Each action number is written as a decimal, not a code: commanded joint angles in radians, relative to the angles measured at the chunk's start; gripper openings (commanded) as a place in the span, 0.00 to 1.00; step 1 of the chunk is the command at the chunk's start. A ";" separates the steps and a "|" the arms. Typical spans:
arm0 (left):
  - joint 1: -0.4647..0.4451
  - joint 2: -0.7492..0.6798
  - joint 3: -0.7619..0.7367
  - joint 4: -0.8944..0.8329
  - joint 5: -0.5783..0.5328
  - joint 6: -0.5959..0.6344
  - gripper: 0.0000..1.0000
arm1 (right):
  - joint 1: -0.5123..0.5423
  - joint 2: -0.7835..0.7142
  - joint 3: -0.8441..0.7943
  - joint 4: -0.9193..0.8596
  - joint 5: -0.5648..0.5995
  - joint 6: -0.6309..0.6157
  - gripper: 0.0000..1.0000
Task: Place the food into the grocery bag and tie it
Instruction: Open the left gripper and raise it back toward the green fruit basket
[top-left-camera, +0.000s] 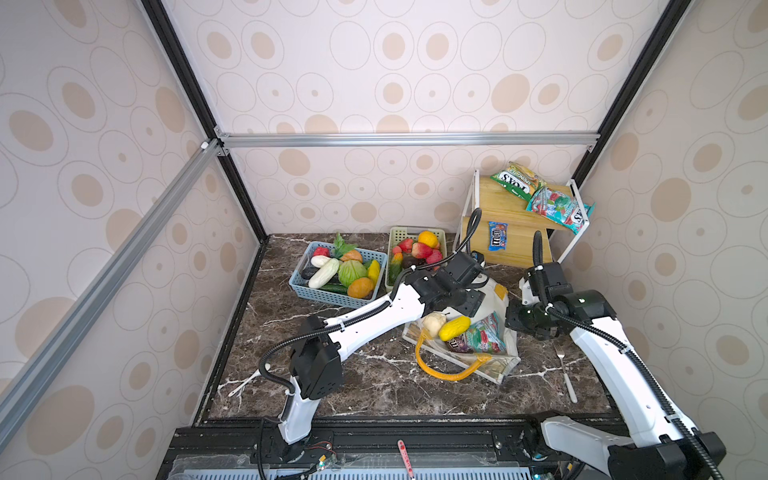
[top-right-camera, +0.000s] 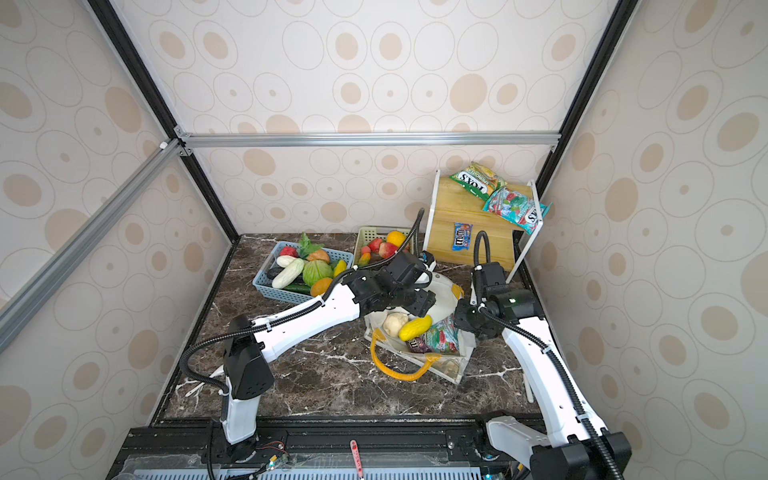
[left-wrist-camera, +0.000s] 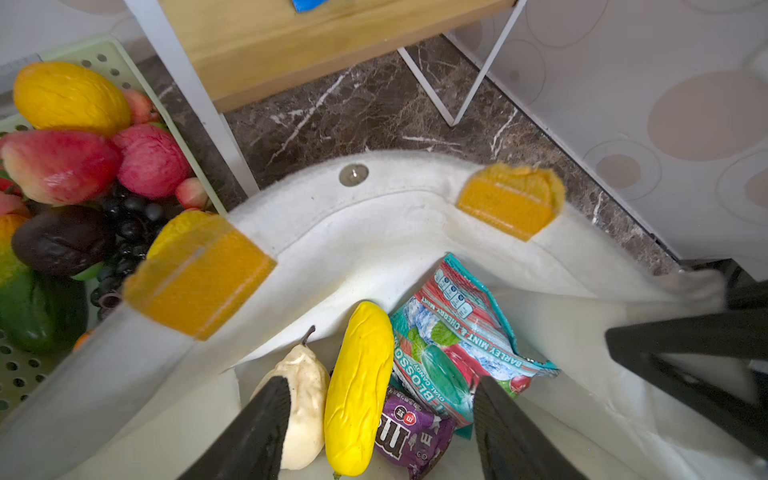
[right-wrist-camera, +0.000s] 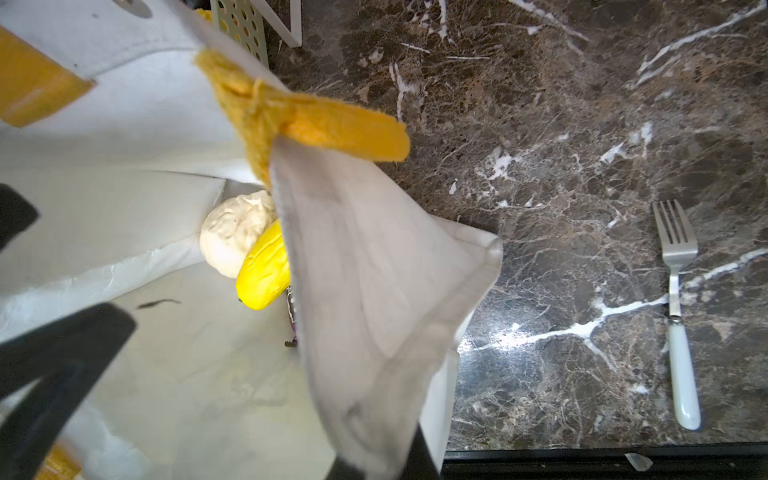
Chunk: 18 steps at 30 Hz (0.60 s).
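White fabric grocery bag (top-left-camera: 492, 293) sits centre-right of frame, right gripper (top-left-camera: 515, 316) clamping its wall, left gripper (left-wrist-camera: 380, 382) spread empty over the yellow ridged plastic vegetable (left-wrist-camera: 357, 415) inside, so best rise straight, clear of the rim.

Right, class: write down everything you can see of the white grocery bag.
The grocery bag is a white, soft-looking cloth tote with yellow-orange handles and a metal snap on its rim. It sits open-mouthed on the marble table, holding a white piece, a yellow piece, a teal packet and a purple packet. The right gripper is shut on its rim corner; the open left gripper hovers over the mouth.
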 joint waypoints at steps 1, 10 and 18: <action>0.017 -0.044 0.069 -0.044 -0.039 -0.004 0.70 | -0.001 -0.018 -0.009 -0.008 -0.006 0.009 0.09; 0.105 -0.083 0.102 -0.040 -0.083 -0.027 0.70 | -0.001 -0.019 -0.014 -0.008 -0.017 0.010 0.09; 0.204 -0.124 0.071 0.007 -0.099 -0.072 0.72 | 0.000 -0.027 -0.017 -0.011 -0.017 0.009 0.09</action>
